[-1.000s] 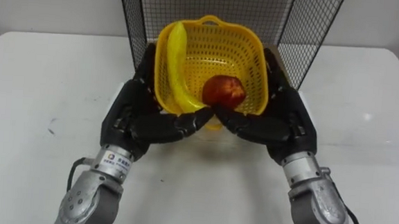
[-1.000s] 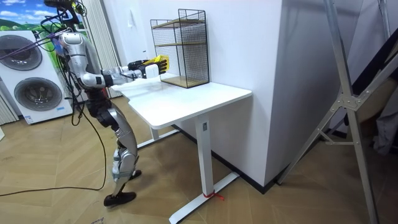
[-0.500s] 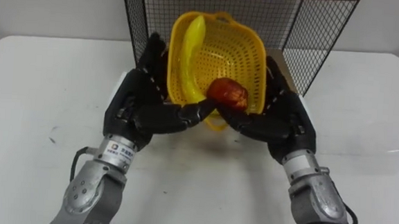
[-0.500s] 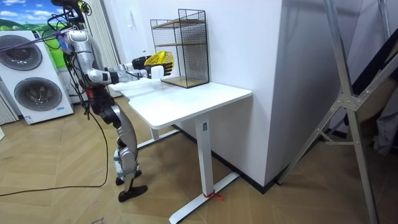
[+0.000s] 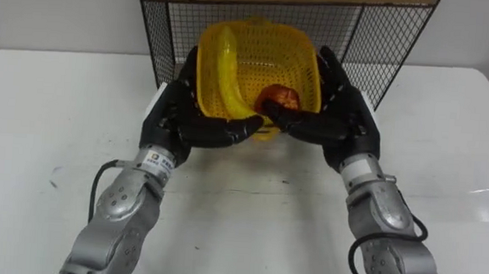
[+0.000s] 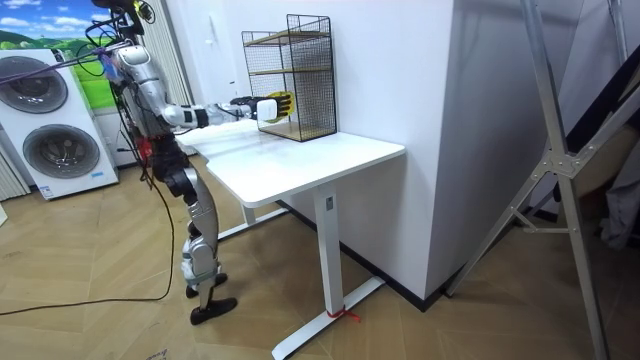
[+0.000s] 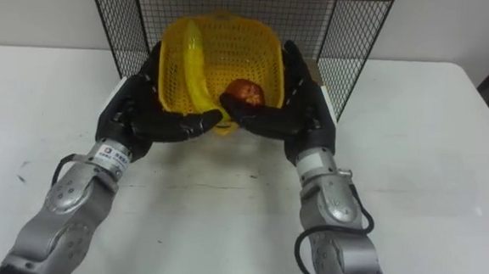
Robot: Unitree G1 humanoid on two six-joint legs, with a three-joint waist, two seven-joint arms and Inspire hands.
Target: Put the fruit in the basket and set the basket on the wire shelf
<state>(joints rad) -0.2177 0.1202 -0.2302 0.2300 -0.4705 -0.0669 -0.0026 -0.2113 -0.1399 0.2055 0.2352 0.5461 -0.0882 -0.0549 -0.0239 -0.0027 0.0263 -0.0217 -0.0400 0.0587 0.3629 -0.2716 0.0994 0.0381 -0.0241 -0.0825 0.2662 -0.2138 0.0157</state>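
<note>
Both spread flat, our left hand (image 5: 180, 120) and right hand (image 5: 337, 119) clamp the basket (image 5: 258, 57), banana (image 5: 223, 76) and apple (image 5: 279, 97) inside, now advanced into the wire shelf (image 5: 368, 42) mouth at the table (image 5: 50, 117) far edge, leaving only the set-down.

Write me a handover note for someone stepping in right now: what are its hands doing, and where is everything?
Left hand: open, straight fingers pressed to the basket's left side.
Right hand: open, pressed to its right side.
Basket: carried between both hands, tilted toward the robot, at the wire shelf's open front.
Done: banana and apple are inside the basket.
Left: push it in, set it on the shelf, let go.
</note>
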